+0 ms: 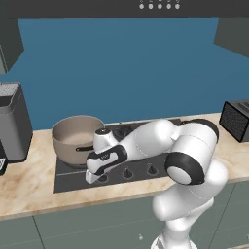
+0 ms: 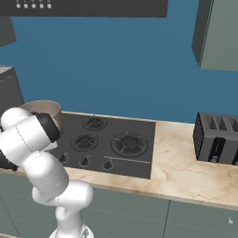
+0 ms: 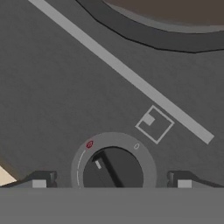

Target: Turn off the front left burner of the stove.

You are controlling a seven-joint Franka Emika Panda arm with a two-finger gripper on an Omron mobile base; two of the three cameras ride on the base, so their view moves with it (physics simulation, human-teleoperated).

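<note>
The stove (image 1: pixel 68 181) (image 2: pixel 139 158) is a dark grey cooktop set into the counter, with a row of small black knobs along its front edge. A tan pot (image 1: pixel 75 136) (image 2: pixel 46 109) stands on its left burner. My gripper (image 1: pixel 96 178) points down over the leftmost knob. In the hand view that knob (image 3: pixel 113 168) sits between the two fingertips (image 3: pixel 41 179), and my gripper (image 3: pixel 112 181) is open around it without touching. The knob's white pointer aims toward a red mark (image 3: pixel 89 144) on its dial ring. Two more knobs (image 1: pixel 127 172) lie to the right.
A grey boxy appliance (image 1: pixel 12 121) stands on the marble counter (image 1: pixel 29 187) left of the stove. A black toaster (image 1: pixel 238 119) (image 2: pixel 218 137) sits at the right. My arm's elbow (image 1: pixel 187 160) hangs over the stove's right front. A range hood (image 1: pixel 159 6) is overhead.
</note>
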